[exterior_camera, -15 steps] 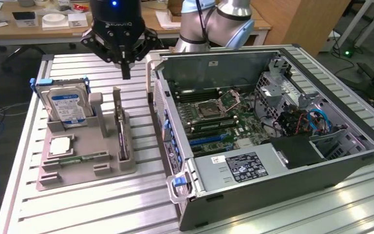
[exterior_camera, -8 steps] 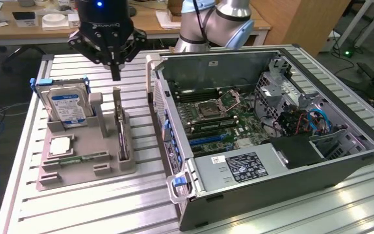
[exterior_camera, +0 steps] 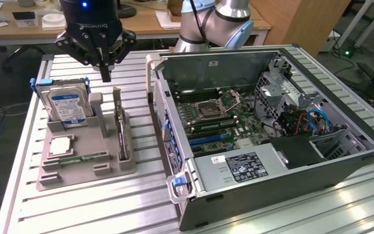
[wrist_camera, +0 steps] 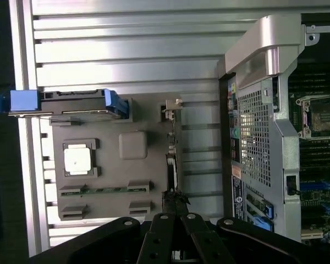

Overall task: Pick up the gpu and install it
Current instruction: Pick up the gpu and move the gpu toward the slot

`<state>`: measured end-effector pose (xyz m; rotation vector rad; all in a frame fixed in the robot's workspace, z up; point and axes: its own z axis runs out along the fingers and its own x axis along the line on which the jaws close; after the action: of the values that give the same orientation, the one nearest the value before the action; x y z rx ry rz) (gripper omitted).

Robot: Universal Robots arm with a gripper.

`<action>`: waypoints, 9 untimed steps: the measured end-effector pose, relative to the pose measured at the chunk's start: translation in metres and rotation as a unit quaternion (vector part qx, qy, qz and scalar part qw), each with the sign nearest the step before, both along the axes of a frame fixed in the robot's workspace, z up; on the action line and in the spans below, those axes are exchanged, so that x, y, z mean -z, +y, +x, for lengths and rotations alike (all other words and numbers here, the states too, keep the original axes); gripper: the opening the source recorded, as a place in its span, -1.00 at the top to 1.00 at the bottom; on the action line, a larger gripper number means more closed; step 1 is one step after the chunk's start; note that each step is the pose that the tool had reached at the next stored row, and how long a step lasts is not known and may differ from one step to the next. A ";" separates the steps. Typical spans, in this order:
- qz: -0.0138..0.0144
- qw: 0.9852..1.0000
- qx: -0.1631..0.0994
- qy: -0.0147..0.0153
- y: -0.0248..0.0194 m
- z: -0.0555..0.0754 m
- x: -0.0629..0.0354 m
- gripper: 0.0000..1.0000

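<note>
Exterior view: gray holder point(exterior_camera: 70, 175) holds gpu point(exterior_camera: 120, 127) upright beside hard drive point(exterior_camera: 66, 105).

A hard drive point(exterior_camera: 66, 105) stands upright in a grey holder point(exterior_camera: 86, 140), with a square chip point(exterior_camera: 60, 145) flat nearby — an open computer case point(exterior_camera: 291, 190) sits beside it.

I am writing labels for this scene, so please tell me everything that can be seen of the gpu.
The gpu is a thin, flat, dark circuit board with a pale metal bracket at one end. It stands on its long edge, upright, in a slot of the grey holder, beside the open computer case. The gripper hangs above, not touching it.
</note>
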<state>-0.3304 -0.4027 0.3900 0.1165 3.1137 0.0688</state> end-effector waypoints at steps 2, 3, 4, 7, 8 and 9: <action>0.000 1.000 0.000 0.000 0.0000 0.000 0.0000 0.79; 0.000 1.000 0.000 0.000 0.0000 0.000 0.0000 0.79; 0.000 1.000 0.000 0.000 0.0000 0.000 0.0000 0.79; 0.000 1.000 0.000 0.000 0.0000 0.000 0.0000 0.79; 0.000 1.000 0.000 0.000 0.0000 0.000 0.0000 0.77; 0.000 1.000 0.000 0.000 0.0000 0.000 0.0000 0.66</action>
<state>-0.3304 -0.4027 0.3900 0.1165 3.1136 0.0688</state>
